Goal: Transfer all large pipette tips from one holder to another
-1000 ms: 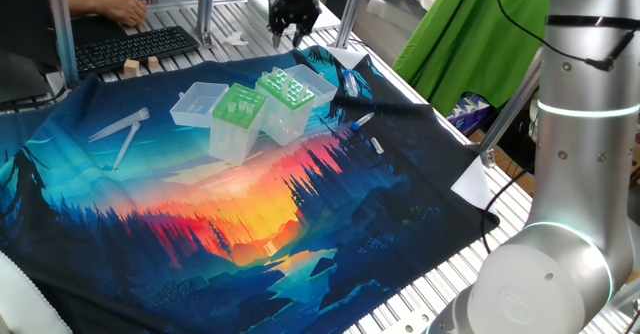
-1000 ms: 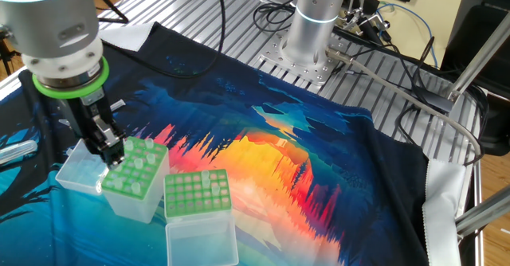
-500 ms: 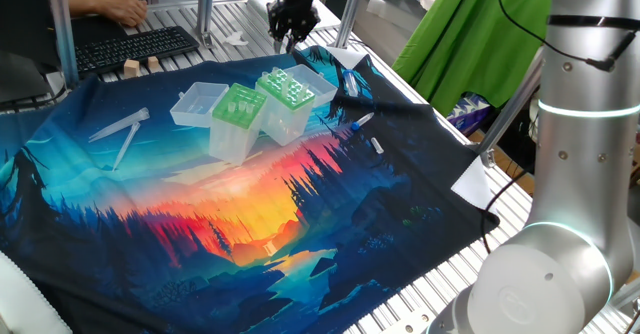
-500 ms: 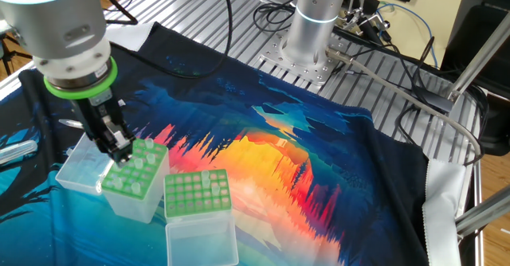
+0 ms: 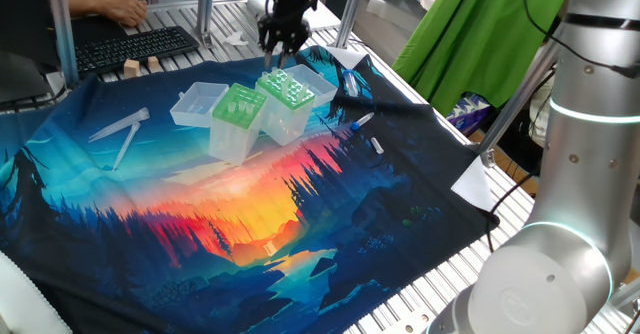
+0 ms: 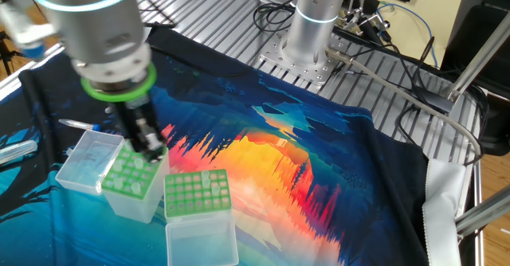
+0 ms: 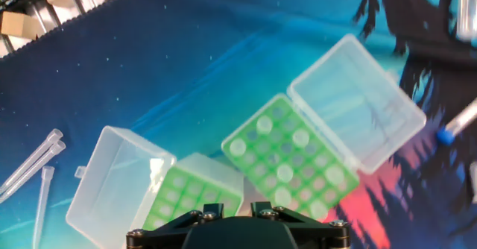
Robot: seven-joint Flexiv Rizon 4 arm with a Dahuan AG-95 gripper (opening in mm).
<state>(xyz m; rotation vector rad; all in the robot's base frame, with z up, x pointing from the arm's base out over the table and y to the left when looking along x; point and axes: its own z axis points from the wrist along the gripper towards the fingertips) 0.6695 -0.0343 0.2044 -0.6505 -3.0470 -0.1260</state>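
Note:
The darker green holder with white dots (image 5: 288, 92) stands with its lid open; it also shows in the other fixed view (image 6: 131, 174) and the hand view (image 7: 291, 159). The plain light-green holder (image 5: 238, 114) stands beside it, touching, and shows in the other fixed view (image 6: 198, 193) and the hand view (image 7: 190, 197). Three clear tips (image 6: 205, 178) stand in the light-green holder. My gripper (image 5: 275, 56) hangs just above the dotted holder, also in the other fixed view (image 6: 150, 142). Its fingertips are hidden in the hand view, and no tip shows between them.
Long clear tips (image 5: 120, 134) lie loose on the printed cloth, also in the hand view (image 7: 30, 163). Blue-capped items (image 5: 362, 122) lie by the dotted holder's lid (image 7: 358, 115). A keyboard (image 5: 135, 46) and a person's hand are at the back. The arm's base (image 6: 315, 19) stands beyond the cloth.
My gripper has moved across from the open lid side to over the dotted holder, toward the light-green one. The holders have not moved.

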